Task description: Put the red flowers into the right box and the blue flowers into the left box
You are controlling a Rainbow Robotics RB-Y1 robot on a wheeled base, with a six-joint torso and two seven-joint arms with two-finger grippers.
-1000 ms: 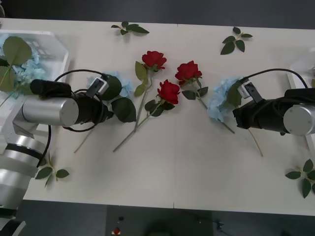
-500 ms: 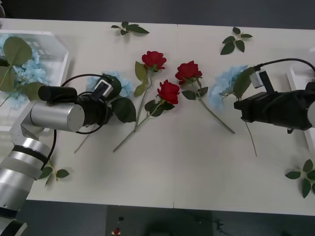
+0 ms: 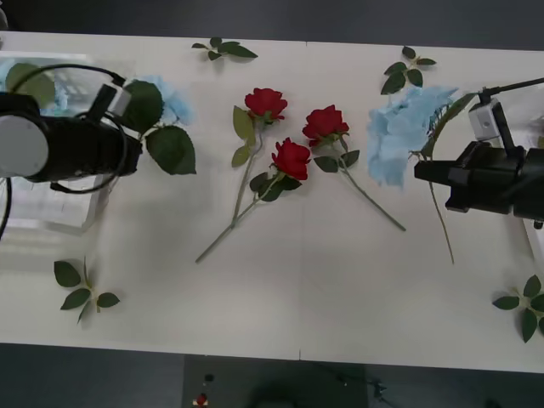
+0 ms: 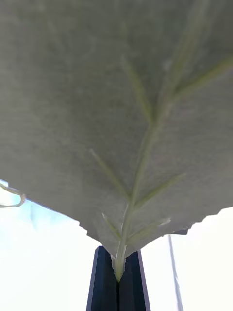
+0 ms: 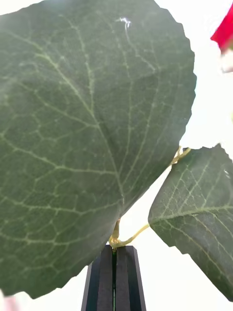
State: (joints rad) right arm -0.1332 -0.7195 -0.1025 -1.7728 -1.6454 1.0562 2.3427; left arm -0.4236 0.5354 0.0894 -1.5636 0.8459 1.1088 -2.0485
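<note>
Blue flowers: 1 cluster [image 3: 166,98] hangs from the left end effector [image 3: 127,119] beside the left box [image 3: 59,223]; another [image 3: 399,136] hangs from the right end effector [image 3: 425,170]. Both end effectors are clenched on stems. Centre the left cluster over the tray before release; avoid brushing the red flowers [image 3: 291,158].
</note>
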